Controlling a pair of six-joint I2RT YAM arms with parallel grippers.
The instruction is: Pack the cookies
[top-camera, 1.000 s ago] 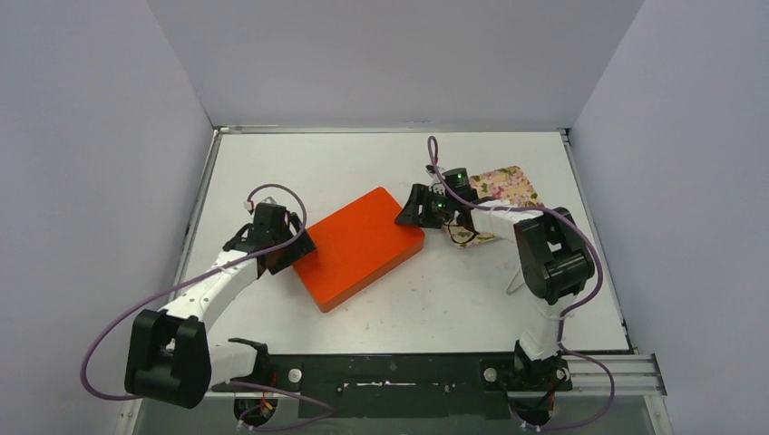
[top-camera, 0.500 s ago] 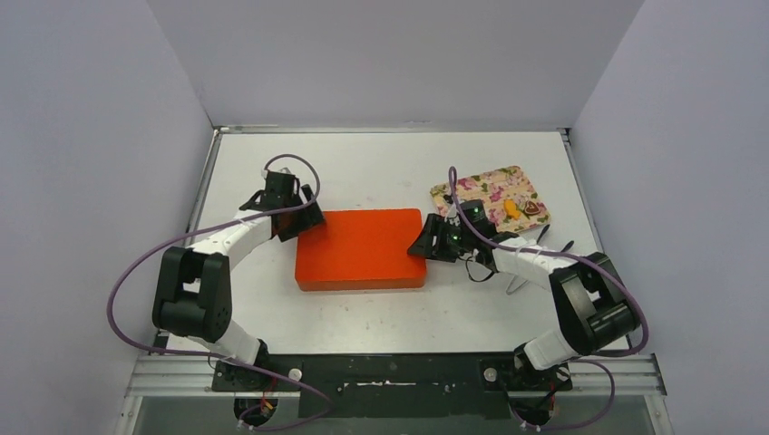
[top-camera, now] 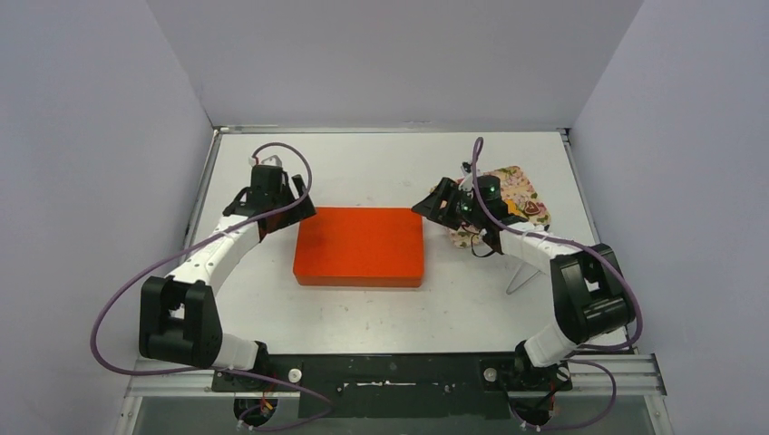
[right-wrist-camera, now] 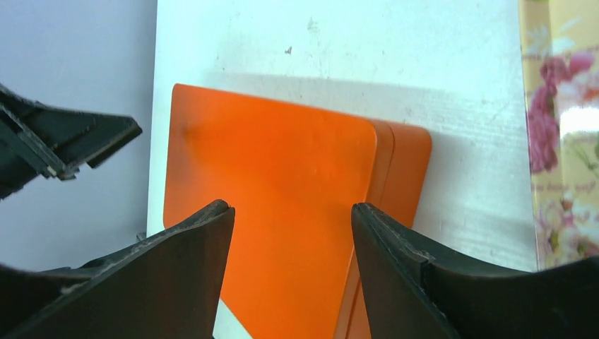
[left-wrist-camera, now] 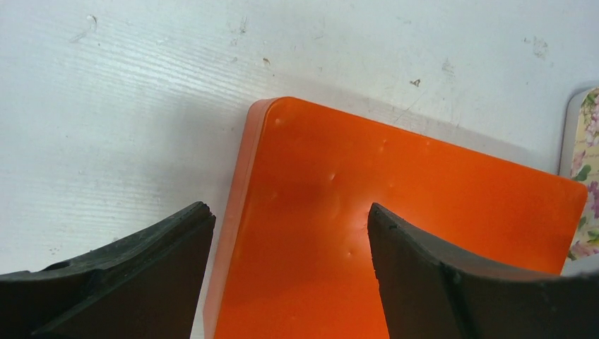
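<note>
An orange lidded box (top-camera: 360, 246) lies shut in the middle of the table, square to its edges. My left gripper (top-camera: 296, 210) hovers at the box's far left corner, open, with the box (left-wrist-camera: 395, 233) showing between its empty jaws (left-wrist-camera: 289, 219). At the far right corner my right gripper (top-camera: 429, 207) is also open and empty (right-wrist-camera: 291, 212) above the lid (right-wrist-camera: 275, 191). The cookies (top-camera: 513, 209) are small orange and dark bits on the floral tray (top-camera: 524, 186). My right arm hides part of the tray.
The floral tray sits at the right rear, its rim in the left wrist view (left-wrist-camera: 585, 162) and its printed surface in the right wrist view (right-wrist-camera: 561, 141). Thin metal tongs lie near the right arm. Walls close in the table on three sides.
The orange box has turned from a diagonal to square with the table. Both grippers have lifted off its edges, the left to the far left corner, the right to the far right.
</note>
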